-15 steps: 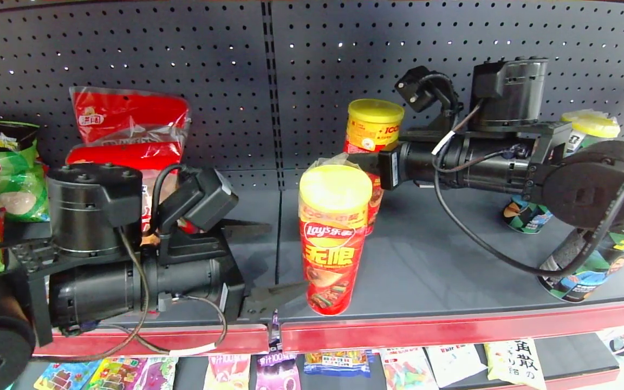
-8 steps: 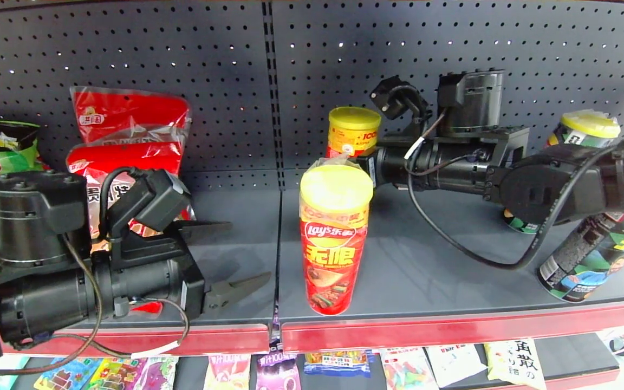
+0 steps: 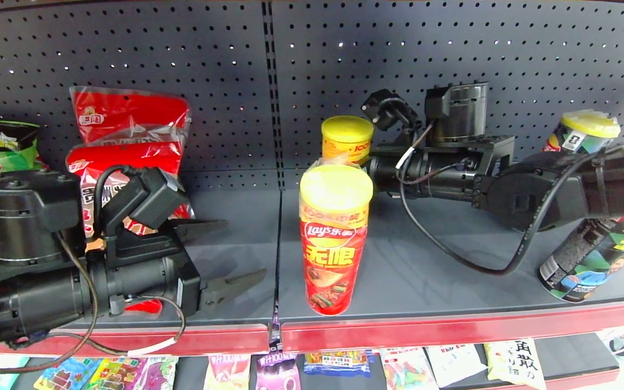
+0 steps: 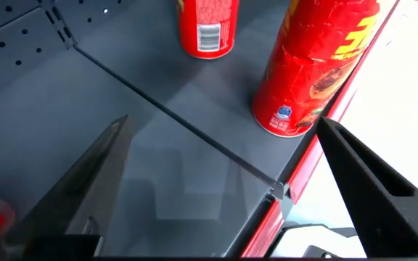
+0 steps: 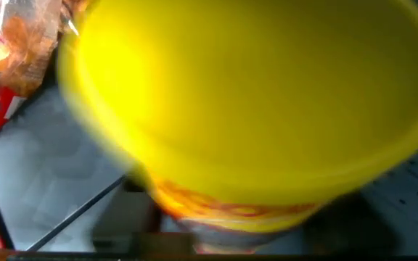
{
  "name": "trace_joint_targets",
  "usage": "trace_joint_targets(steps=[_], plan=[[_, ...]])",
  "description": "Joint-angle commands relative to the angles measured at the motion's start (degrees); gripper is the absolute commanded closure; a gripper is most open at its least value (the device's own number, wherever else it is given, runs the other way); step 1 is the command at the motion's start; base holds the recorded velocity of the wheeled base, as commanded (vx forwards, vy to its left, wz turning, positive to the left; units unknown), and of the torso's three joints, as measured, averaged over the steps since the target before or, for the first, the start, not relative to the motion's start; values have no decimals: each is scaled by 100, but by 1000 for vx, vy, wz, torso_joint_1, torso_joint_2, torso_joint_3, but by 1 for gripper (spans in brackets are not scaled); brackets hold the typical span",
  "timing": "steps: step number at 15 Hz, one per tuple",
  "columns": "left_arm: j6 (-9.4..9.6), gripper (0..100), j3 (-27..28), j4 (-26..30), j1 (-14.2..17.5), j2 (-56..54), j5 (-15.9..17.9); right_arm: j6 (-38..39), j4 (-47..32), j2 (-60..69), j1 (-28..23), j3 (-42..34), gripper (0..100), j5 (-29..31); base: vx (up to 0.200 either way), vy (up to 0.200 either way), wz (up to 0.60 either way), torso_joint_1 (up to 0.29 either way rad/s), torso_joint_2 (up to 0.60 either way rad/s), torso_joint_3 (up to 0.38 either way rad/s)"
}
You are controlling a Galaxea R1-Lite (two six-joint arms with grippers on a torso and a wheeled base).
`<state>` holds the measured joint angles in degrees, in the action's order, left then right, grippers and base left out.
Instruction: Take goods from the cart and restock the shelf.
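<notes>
- Middle of the shelf (image 3: 426, 260), far side: the far can (image 3: 347, 138), yellow-lidded, is roughly upright near the pegboard, directly behind the near can (image 3: 335, 238).
- Right tool (image 3: 366, 162) comes in from the right at the far can's upper half. It reads as opening around the can, though the can hides most of the grip.
- From the left wrist view, the far can's base (image 4: 205, 32) sits low at the shelf floor. Whether it touches I cannot tell.
- Left tool (image 3: 244, 246) hangs at the shelf's near edge, left of the near can, jaws wide apart and holding nothing.
- Risk: the two cans stand close. A sideways or nearward drift of the right tool would nudge the near can, which is by the red lip and could go over it.
- Risk: letting go before the base is flat would leave the far can to rock and topple.
- Risk: the slack cable (image 3: 453, 254) under the right arm droops over the shelf and could snag on withdrawal.
</notes>
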<state>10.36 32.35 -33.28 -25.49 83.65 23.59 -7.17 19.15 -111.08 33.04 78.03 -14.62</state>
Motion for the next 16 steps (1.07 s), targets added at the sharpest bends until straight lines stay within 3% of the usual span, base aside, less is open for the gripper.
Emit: trace_joint_targets(steps=[1, 6, 11, 16], plan=[[1, 0, 17, -3, 0, 55, -3, 5, 1, 183, 45, -104, 0, 11, 0, 0, 0, 0, 0, 0], [10, 0, 113, -3, 35, 231, -83, 14, 1, 1115, 54, -1036, 0, 284, 0, 0, 0, 0, 0, 0], [27, 0, 526, -21, 114, 679, -232, 5, -17, 2802, 27, -2741, 0, 389, 0, 0, 0, 0, 0, 0], [54, 0, 632, -21, 97, 986, -223, -13, -17, 4007, 36, -3962, 0, 354, 0, 0, 0, 0, 0, 0]])
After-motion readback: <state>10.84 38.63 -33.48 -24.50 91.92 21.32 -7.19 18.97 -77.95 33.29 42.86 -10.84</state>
